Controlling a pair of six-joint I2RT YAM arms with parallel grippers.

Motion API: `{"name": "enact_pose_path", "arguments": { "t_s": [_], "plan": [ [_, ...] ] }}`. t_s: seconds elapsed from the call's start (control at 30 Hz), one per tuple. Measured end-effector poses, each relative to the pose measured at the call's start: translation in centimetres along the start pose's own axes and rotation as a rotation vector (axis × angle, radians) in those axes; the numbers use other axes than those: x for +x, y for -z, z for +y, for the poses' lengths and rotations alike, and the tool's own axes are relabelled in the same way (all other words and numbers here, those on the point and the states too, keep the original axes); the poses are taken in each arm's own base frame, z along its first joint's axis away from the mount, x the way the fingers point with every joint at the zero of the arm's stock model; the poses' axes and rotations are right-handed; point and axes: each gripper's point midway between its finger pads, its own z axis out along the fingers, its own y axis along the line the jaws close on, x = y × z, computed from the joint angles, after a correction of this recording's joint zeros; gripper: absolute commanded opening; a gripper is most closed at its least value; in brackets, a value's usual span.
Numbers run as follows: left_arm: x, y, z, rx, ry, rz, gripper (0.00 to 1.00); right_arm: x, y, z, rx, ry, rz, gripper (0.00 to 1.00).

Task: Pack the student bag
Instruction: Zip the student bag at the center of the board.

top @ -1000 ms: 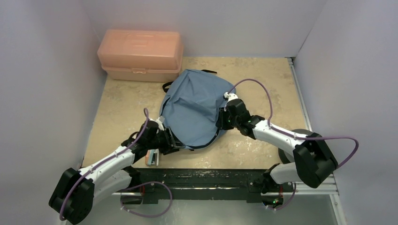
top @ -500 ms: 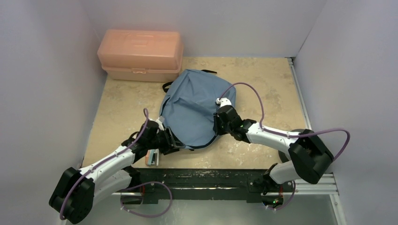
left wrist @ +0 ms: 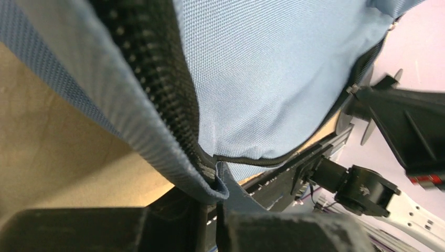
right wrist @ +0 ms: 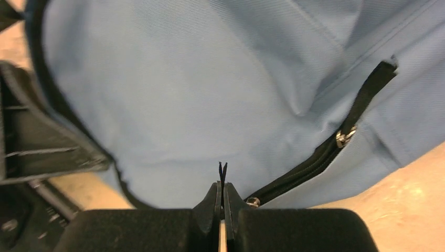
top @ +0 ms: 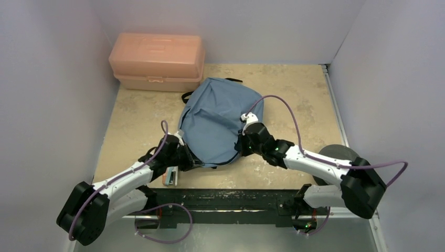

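Student bag [top: 218,118] lies mid tabletop [top: 294,89], mouth toward the near edge. Your left gripper [left wrist: 212,202] is clamped on its hem [left wrist: 209,185] beside the zipper [left wrist: 152,79], probably to anchor it. The right gripper [right wrist: 222,191] has its fingers together on a thin black tab [right wrist: 222,169], likely the zipper pull. Only the wrist views show these grips up close; overhead shows both grippers at the bag's edge.

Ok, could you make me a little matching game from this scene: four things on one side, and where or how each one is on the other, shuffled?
1 student bag
2 plastic box
3 left gripper
4 right gripper

a salmon pink, far left corner of the table
b shut on a thin black tab
c dusty blue, mid-table
d pinching the bag's zipper edge

Pairs: 1-c, 2-a, 3-d, 4-b
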Motion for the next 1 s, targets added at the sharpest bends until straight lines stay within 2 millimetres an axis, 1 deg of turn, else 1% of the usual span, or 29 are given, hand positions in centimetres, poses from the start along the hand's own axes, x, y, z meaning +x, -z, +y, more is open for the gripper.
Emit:
{"name": "enact_pose_path", "arguments": {
  "t_s": [0.07,0.13,0.23,0.37,0.47,0.57,0.67,0.7,0.8,0.9,1.0],
  "plan": [
    [-0.2,-0.2,0.2,-0.008,0.000,-0.010,0.00,0.1,0.9,1.4,-0.077,-0.016,-0.010,0.00],
    [-0.3,-0.2,0.3,-0.006,0.004,-0.018,0.00,0.6,1.2,2.5,-0.132,-0.031,-0.005,0.00],
    [-0.3,-0.3,0.3,0.000,0.012,-0.023,0.00,2.1,1.0,4.3,-0.199,-0.043,0.035,0.00],
    [-0.4,-0.2,0.3,0.005,0.018,-0.032,0.00,3.7,0.1,6.4,-0.266,-0.057,0.085,0.00],
    [-0.4,0.0,0.3,0.004,0.017,-0.043,0.00,3.9,-0.1,6.7,-0.272,-0.076,0.089,0.00],
    [-0.6,0.5,0.3,0.001,0.018,-0.063,0.00,3.1,0.3,6.5,-0.258,-0.105,0.067,0.00],
    [-0.8,0.8,0.6,-0.017,0.034,-0.088,0.00,1.5,1.0,4.7,-0.194,-0.167,0.018,0.00],
    [-0.9,0.9,0.9,-0.029,0.041,-0.097,0.00,0.6,1.2,3.6,-0.160,-0.198,-0.006,0.00],
    [-1.2,1.1,1.5,-0.061,0.057,-0.120,0.00,-2.5,1.8,-1.7,-0.032,-0.308,-0.117,0.00],
    [-1.2,1.2,1.7,-0.079,0.068,-0.128,0.00,-4.0,2.0,-5.9,0.059,-0.374,-0.174,0.00],
    [-1.3,1.2,1.8,-0.088,0.073,-0.131,0.00,-5.3,1.4,-8.8,0.106,-0.410,-0.217,0.00]
  ]
}}
